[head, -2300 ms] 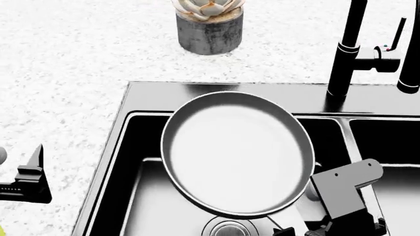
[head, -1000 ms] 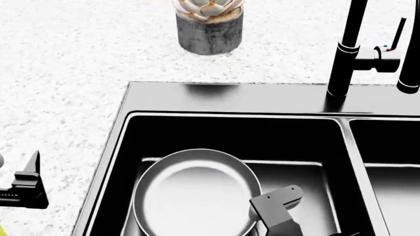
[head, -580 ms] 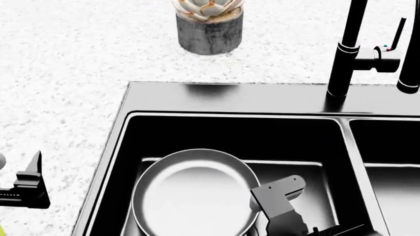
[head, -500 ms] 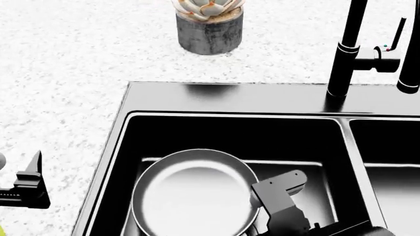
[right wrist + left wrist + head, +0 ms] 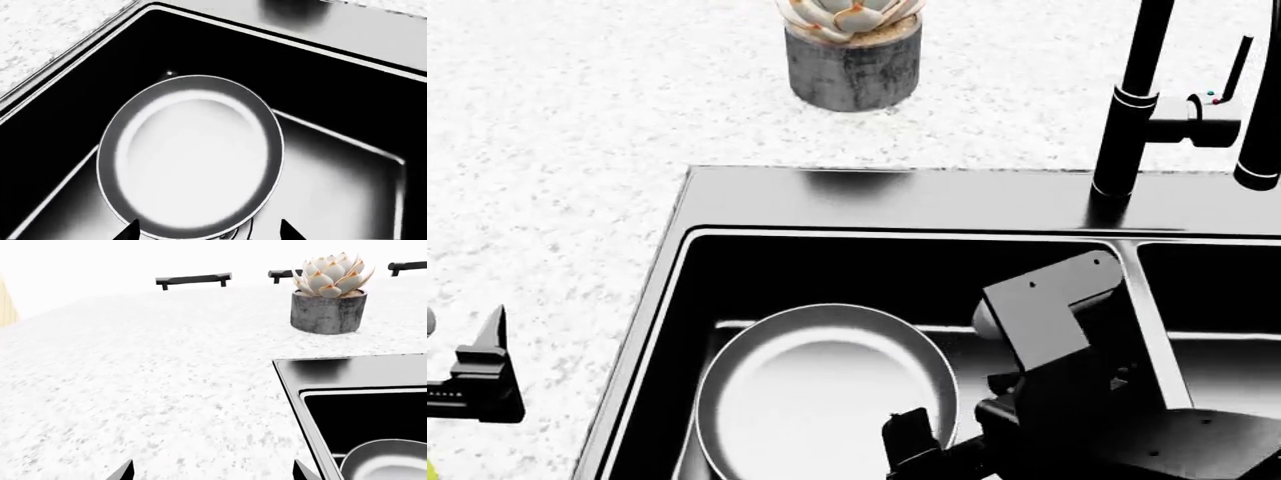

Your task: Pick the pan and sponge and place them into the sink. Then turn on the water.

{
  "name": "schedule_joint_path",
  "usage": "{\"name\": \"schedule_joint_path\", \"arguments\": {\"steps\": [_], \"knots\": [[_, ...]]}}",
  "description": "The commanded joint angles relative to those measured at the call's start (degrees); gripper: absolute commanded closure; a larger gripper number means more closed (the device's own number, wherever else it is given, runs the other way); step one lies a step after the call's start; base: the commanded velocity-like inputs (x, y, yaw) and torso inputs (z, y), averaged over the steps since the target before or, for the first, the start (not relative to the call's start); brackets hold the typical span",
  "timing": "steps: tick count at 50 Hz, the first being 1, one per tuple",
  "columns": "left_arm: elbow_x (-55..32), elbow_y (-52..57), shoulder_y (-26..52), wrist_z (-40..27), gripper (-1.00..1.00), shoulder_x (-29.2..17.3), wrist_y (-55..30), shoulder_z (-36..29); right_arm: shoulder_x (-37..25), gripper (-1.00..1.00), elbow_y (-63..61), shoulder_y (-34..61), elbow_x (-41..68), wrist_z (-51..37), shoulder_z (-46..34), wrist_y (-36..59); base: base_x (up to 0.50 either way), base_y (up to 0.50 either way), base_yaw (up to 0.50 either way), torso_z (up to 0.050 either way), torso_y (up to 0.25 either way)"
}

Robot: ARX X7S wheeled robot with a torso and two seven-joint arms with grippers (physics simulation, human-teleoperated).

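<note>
While pan (image 5: 821,400) lies in sink (image 5: 894,190), right jaws spread above.

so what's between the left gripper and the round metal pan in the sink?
Head view: bare speckled white countertop, then the glossy black sink's left rim and wall. Nothing else lies between the left gripper and the shiny round metal pan.

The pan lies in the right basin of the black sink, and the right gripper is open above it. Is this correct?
One detail is wrong: the pan lies in the left basin of the sink, not the right, as the head view shows. The rest holds: the right gripper is open above the pan, its fingertips spread apart in the right wrist view.
</note>
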State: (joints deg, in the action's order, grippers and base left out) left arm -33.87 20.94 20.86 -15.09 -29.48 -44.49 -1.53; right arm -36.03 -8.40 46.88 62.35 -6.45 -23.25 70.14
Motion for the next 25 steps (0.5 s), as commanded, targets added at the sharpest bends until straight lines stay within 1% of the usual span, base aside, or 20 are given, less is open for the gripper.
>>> {"name": "schedule_joint_path", "arguments": {"steps": [1, 4, 6, 7, 9, 10, 11, 12, 13, 14, 16, 17, 18, 19, 20, 22, 25], "knots": [[-5.58, 8.06, 0.32, -6.54, -1.0, -1.19, -11.44, 4.04, -4.88, -1.0, -16.64, -8.38, 3.67, -11.42, 15.17, -6.31, 0.0, 0.0, 0.0, 0.0, 0.0], [-8.61, 10.71, 0.17, -10.63, -1.0, -1.27, -17.08, 7.81, -5.21, -1.0, -17.79, -7.98, 2.68, -12.06, 15.74, -7.31, 0.0, 0.0, 0.0, 0.0, 0.0], [-9.7, 12.34, 0.11, -12.13, -1.0, -1.54, -19.47, 8.64, -5.24, -1.0, -17.81, -7.65, 2.49, -12.23, 15.58, -7.25, 0.0, 0.0, 0.0, 0.0, 0.0], [-11.26, 13.38, 0.64, -14.36, -1.0, -1.63, -23.66, 9.46, -5.25, -1.0, -17.79, -7.49, 2.22, -12.35, 15.43, -7.27, 0.0, 0.0, 0.0, 0.0, 0.0], [-13.48, 15.59, 1.12, -16.47, -1.0, -1.84, -28.1, 10.64, -5.11, -1.0, -17.57, -7.48, 1.98, -12.45, 15.33, -7.44, 0.0, 0.0, 0.0, 0.0, 0.0], [-16.03, 16.91, 1.04, -16.99, -1.0, -1.14, -30.01, 12.97, -5.02, -1.0, -17.45, -7.61, 1.84, -12.45, 15.28, -7.6, 0.0, 0.0, 0.0, 0.0, 0.0], [-17.1, 18.17, 1.2, -18.29, -1.0, -0.95, -32.09, 13.48, -5.02, -1.0, -17.46, -7.74, 1.53, -12.36, 15.12, -7.81, 0.0, 0.0, 0.0, 0.0, 0.0], [-19.15, 18.62, 1.16, -18.77, -1.0, -1.08, -34.5, 15.38, -4.95, -1.0, -17.36, -7.96, 1.38, -12.26, 15.05, -8.01, 0.0, 0.0, 0.0, 0.0, 0.0], [-23.35, 17.81, 1.72, -19.92, -1.0, 1.0, -37.81, 20.11, -4.95, -1.0, -17.31, -8.04, 1.21, -12.16, 14.85, -8.06, 0.0, 0.0, 0.0, 0.0, 0.0], [-23.06, 18.47, 1.65, -20.27, -1.0, 0.45, -37.93, 19.62, -4.93, -1.0, -17.28, -8.03, 1.22, -12.16, 14.83, -8.08, 0.0, 0.0, 0.0, 0.0, 0.0], [-27.64, 18.62, 2.57, -23.38, -1.0, 3.02, -42.44, 24.79, -4.89, -1.0, -17.35, -7.95, 1.31, -12.21, 14.63, -7.91, 0.0, 0.0, 0.0, 0.0, 0.0], [-29.34, 19.75, 2.55, -24.28, -1.0, 2.5, -44.04, 25.68, -4.89, -1.0, -17.36, -7.9, 1.31, -12.25, 14.54, -7.86, 0.0, 0.0, 0.0, 0.0, 0.0], [-31.87, 19.44, 2.82, -25.84, -1.0, 2.73, -45.0, 27.03, -4.92, -1.0, -17.34, -7.83, 1.2, -12.16, 14.39, -7.87, 0.0, 0.0, 0.0, 0.0, 0.0], [-30.72, 20.81, 2.36, -26.87, -1.0, 0.67, -44.77, 24.46, -4.95, -1.0, -17.23, -7.75, 0.94, -12.01, 14.14, -7.92, 0.0, 0.0, 0.0, 0.0, 0.0], [-32.76, 20.12, 2.42, -28.04, -1.0, 1.53, -44.86, 25.98, -4.99, -1.0, -17.2, -7.74, 0.69, -12.02, 13.95, -7.94, 0.0, 0.0, 0.0, 0.0, 0.0], [-40.65, 19.07, 1.49, -32.78, -1.0, 1.79, -45.09, 27.95, -4.66, -1.0, -16.93, -7.77, 0.05, -11.81, 13.11, -8.07, 0.0, 0.0, 0.0, 0.0, 0.0], [-40.6, 18.98, -0.41, -33.19, -1.0, 1.63, -43.47, 26.29, -4.58, -1.0, -16.28, -7.68, -0.61, -10.93, 12.32, -8.39, 0.0, 0.0, 0.0, 0.0, 0.0]]}}
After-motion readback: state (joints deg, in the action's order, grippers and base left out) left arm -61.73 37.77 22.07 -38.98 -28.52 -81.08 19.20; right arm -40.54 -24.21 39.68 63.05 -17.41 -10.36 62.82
